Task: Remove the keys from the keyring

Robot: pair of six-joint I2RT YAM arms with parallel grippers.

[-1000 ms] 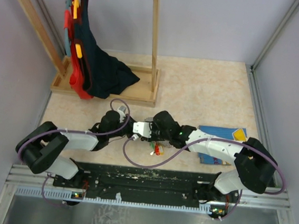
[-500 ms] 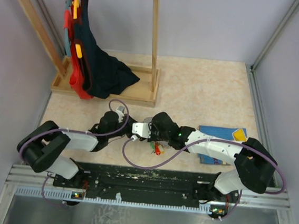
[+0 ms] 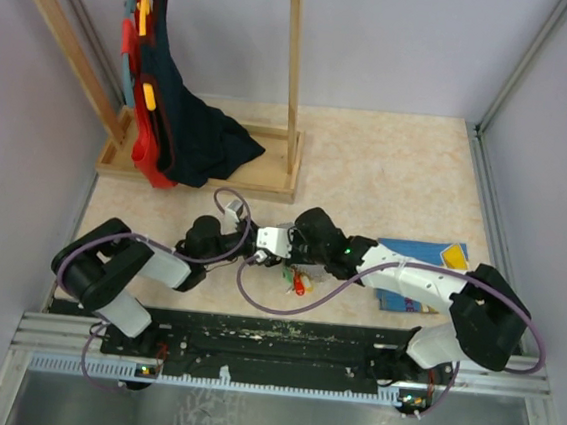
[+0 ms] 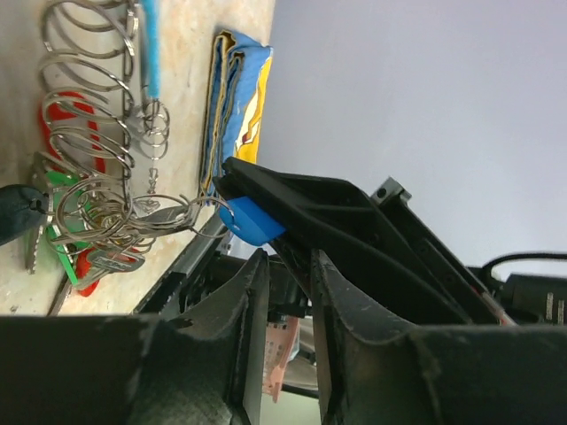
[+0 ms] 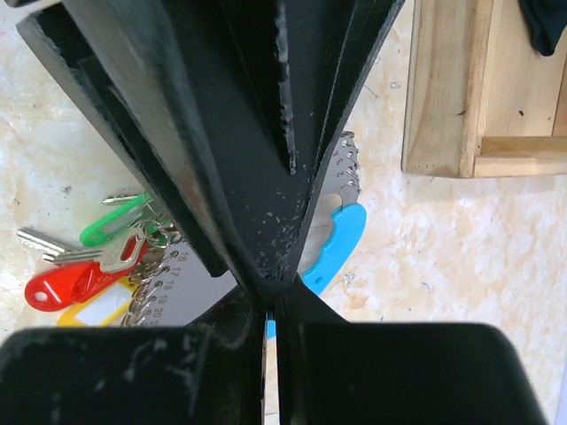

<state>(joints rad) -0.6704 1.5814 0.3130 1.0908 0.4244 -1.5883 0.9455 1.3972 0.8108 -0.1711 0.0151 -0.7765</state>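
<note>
Keyring (image 4: 89,190): stack of silver loops w/ the keys (image 3: 297,280) bunched on the table (image 3: 388,172), centre front, just nearside of where my two arms meet. Green, red and yellow heads lie flat there. Nothing's off it yet afaict.
Blue key (image 4: 251,221): lifted clear of the table. One loop is threaded thru its head, so it's on the ring.
R fingers (image 5: 221,177): clenched tight on that blue head, holding it up right in front of the L wrist cam.
L fingers (image 4: 239,310): parted a bit, nothing between them. Tips sit just beside the blue key, not touching.
Key relation: the loop runs from the blue head out toward the bunch, away from the R fingers, so long axis = head → bunch. L arm (image 3: 158,261) is the free one and closest to that loop.
Pose: L arm and R arm (image 3: 408,275) both folded low, wrists pointing at each other.
Next (my guess): L pinches the loop next to the head while R works the key round. Thin wire, prob slippery.
Other: folded blue cloth (image 3: 425,252) off to the right.
</note>
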